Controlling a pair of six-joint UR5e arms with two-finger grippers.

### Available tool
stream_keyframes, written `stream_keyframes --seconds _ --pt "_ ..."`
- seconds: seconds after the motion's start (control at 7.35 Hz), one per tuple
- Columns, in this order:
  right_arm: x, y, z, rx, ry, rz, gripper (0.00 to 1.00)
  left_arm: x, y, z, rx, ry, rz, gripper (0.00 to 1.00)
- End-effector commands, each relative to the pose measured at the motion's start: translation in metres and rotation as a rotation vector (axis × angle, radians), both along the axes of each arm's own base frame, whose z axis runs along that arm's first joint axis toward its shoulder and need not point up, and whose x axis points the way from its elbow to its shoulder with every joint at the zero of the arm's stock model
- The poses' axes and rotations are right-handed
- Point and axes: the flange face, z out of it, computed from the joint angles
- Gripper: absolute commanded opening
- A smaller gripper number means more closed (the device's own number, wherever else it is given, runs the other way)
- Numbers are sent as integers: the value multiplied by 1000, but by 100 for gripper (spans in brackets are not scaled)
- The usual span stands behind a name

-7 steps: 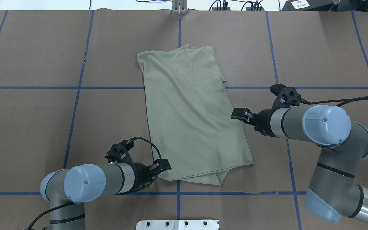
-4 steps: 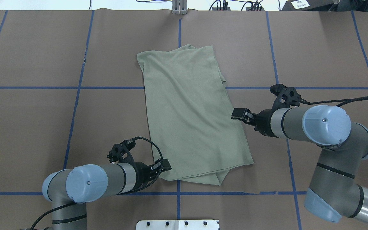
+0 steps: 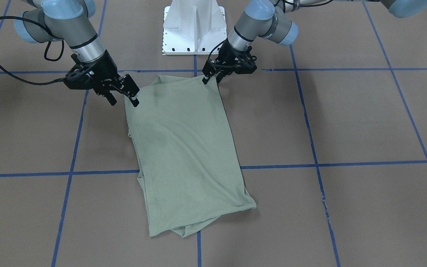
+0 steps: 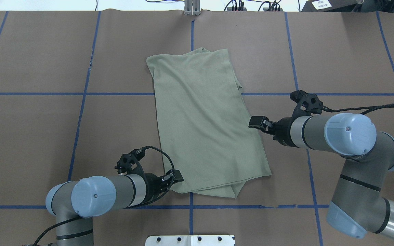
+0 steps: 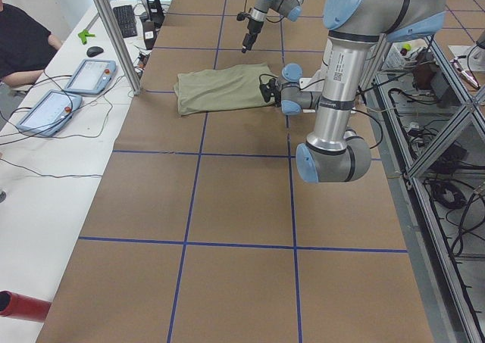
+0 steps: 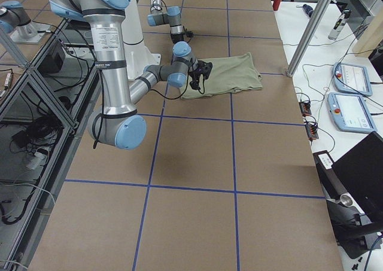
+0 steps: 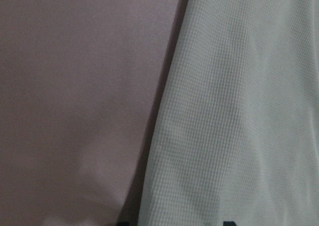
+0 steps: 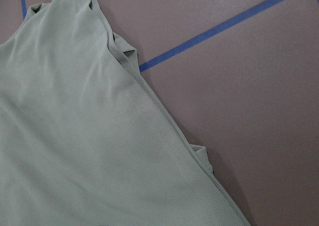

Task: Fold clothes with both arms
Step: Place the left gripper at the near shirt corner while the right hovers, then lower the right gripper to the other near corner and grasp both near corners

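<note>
Sage-green knit shirt (image 8: 75,146) across left and bottom, stitched edge slanting from upper left to lower right. To its right, bare brown table cover (image 8: 259,151). Blue tape line (image 8: 224,26) across upper right, disappearing under shirt edge beside a small protruding fold.

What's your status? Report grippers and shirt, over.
Left gripper open, low at near corner of shirt. Right gripper open, over its right edge. Shirt folded narrow, lying flat. Nothing seen in the way.
</note>
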Motion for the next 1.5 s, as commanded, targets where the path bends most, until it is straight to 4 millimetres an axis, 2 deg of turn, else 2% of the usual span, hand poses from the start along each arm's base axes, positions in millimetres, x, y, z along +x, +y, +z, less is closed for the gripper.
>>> stream_keyframes --seconds 0.0,0.14,0.41,0.95,1.22,1.36 --pt "0 1 1 -1 2 -2 100 0 0 -1 -1 2 1 31" --pt "0 1 1 -2 1 -1 100 0 0 -1 1 4 1 0" --pt "-15 14 0 -11 1 7 100 -5 0 -8 45 9 12 0" --pt "-66 64 6 -381 24 143 97 -5 1 -12 57 14 17 0" --pt "-106 90 -25 -480 58 178 94 -5 -1 -13 57 17 14 0" --pt "-118 101 -36 -471 90 183 94 -5 -1 -13 57 17 14 0"
